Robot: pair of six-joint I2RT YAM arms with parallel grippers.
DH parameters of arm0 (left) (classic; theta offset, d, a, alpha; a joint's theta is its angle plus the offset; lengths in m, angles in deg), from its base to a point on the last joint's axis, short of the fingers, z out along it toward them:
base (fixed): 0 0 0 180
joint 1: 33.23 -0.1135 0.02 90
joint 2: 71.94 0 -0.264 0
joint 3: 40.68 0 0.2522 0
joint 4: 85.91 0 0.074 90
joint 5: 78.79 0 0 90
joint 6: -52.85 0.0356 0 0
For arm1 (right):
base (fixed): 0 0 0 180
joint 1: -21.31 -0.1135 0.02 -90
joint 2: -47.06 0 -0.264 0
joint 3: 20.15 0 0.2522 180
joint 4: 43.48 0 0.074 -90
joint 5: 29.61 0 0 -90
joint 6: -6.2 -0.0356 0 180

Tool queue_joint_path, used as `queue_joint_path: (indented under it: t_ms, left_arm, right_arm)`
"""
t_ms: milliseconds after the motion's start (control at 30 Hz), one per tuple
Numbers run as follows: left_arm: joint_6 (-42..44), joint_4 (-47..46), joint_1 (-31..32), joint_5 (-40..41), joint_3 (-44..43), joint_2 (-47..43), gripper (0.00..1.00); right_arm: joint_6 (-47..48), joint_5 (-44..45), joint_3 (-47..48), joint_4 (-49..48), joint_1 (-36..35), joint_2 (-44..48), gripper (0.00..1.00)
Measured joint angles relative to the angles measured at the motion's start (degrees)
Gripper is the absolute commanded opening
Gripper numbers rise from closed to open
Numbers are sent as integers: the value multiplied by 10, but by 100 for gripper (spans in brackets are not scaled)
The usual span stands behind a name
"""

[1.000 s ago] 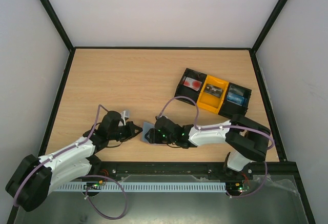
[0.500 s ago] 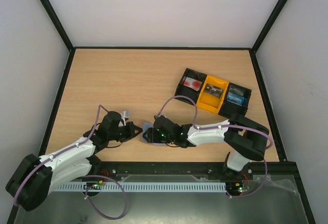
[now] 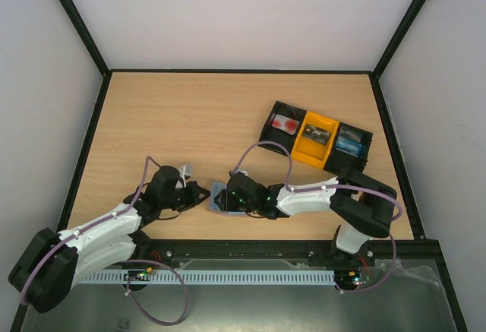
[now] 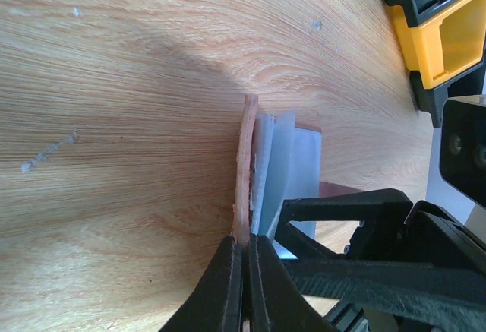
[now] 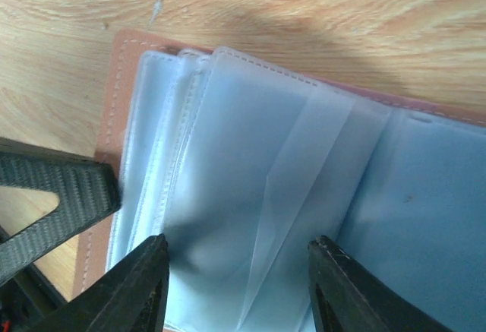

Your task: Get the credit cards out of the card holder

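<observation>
Bright, even overhead light, soft shadows on the table (the card holder looks slightly blurred close up).

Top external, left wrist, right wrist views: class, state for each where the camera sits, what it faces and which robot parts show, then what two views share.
Top external: above and behind the bases, looking down on the table; the left arm and right arm show.
Left wrist: rides the left arm, looking along the left gripper, shut on the card holder's brown edge.
Right wrist: rides the right arm, looking down into the opened card holder past the open right gripper.
Shared: both wrist views show the card holder.
</observation>
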Motion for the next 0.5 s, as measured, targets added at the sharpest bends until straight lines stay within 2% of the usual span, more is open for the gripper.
queue_joint_path:
  t_ms: [500]
  left_arm:
    - [0,0,1,-3,0,0,3]
  right_arm:
    - [15,70,-1,68,0,18,39]
